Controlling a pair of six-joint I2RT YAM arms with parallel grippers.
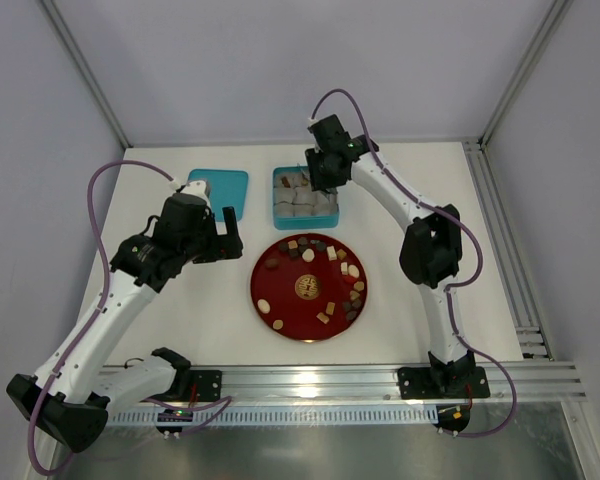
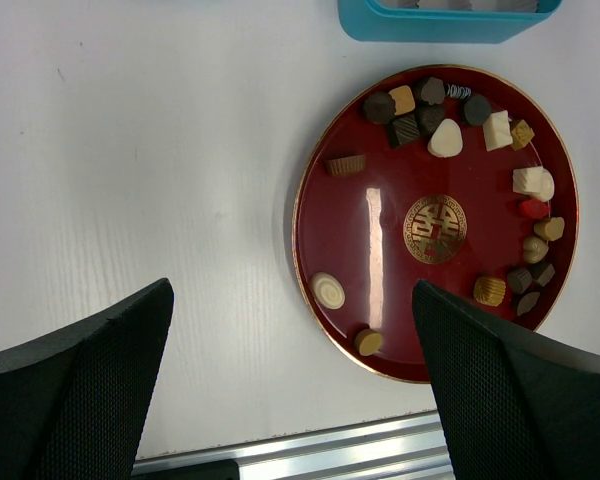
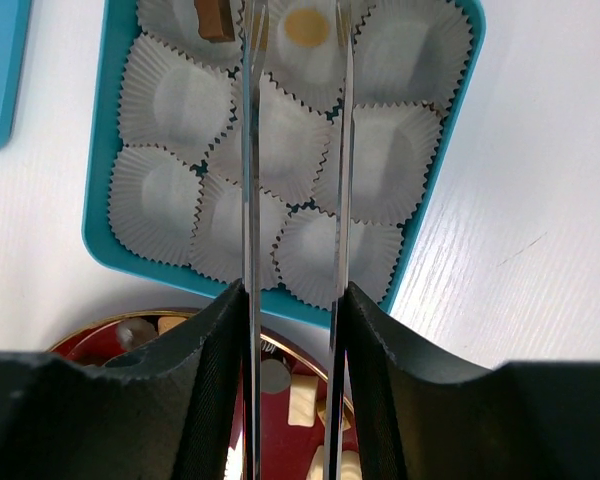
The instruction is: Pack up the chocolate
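Left gripper [image 2: 292,330]: wide, empty;
Right gripper [image 3: 297,40]: narrow; tips cut off at top, so I cannot tell if they grip the round chocolate [image 3: 307,27];
Plate emblem [image 2: 435,228]: gold, unreadable

Bright, even, sharp — glare streak on plate [image 2: 375,240].

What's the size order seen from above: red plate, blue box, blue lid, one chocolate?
1. red plate
2. blue box and blue lid: about alike, so not ranked
3. chocolate
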